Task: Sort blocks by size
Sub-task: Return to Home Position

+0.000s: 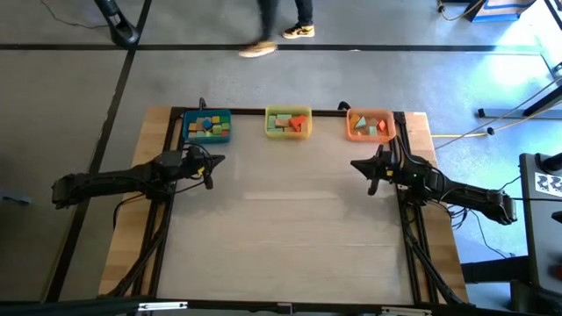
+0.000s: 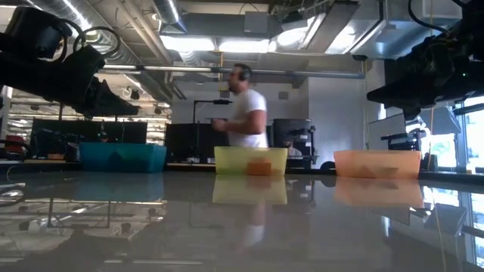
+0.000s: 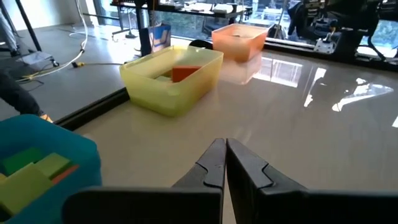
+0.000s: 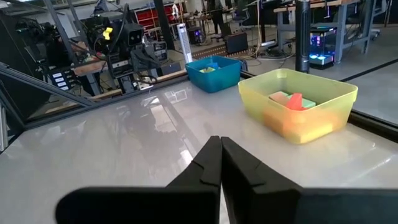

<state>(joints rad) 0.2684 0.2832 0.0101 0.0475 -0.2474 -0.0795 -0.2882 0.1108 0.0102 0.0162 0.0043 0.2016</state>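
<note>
Three bins stand in a row along the table's far edge: a blue bin [image 1: 208, 126], a yellow bin [image 1: 288, 122] and an orange bin [image 1: 370, 125]. The blocks lie inside them: green, yellow and blue ones [image 1: 207, 127] in the blue bin, green and red ones [image 1: 290, 121] in the yellow bin, teal and orange ones [image 1: 369, 127] in the orange bin. My left gripper [image 1: 219, 159] hovers shut over the table's left side, near the blue bin. My right gripper [image 1: 355, 164] hovers shut at the right side, near the orange bin. Neither holds anything.
The glossy table top [image 1: 290, 228] lies bare between the arms and toward the near edge. A person [image 2: 243, 109] walks past behind the table's far edge. Black frame rails [image 1: 169, 219] run along both sides of the table.
</note>
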